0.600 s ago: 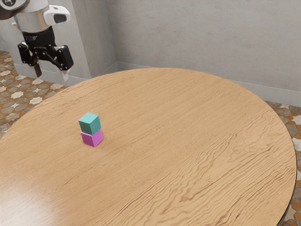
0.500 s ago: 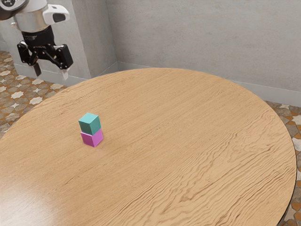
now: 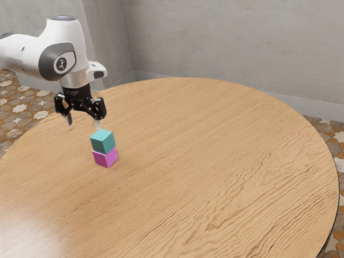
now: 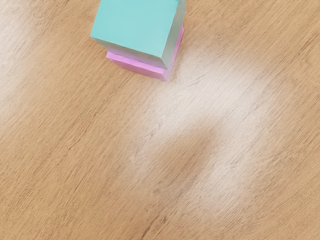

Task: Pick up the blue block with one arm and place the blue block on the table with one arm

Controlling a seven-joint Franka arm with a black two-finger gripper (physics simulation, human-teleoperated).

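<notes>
Hanging over the table (image 3: 188,161), the black gripper (image 3: 83,124) had its two pale-tipped fingers spread wide and was empty. It was mounted on a smooth, rounded white arm (image 3: 70,45) with dark grey trim. The blue block (image 3: 102,142), a plain teal cube with flat faces and crisp edges, sat on top of the magenta block (image 3: 105,157), a similar cube resting on the table. The edges of the pair were slightly out of line. In the exterior view, the blue block stood near the gripper, just below one fingertip. The tabletop was round, of tan wood with streaked grain; the wrist view recorded pale, glossy reflections and a soft dark patch. Beyond stood a mottled grey wall (image 3: 226,43), above a floor (image 3: 32,107) of patterned brown, grey and cream tiles.
</notes>
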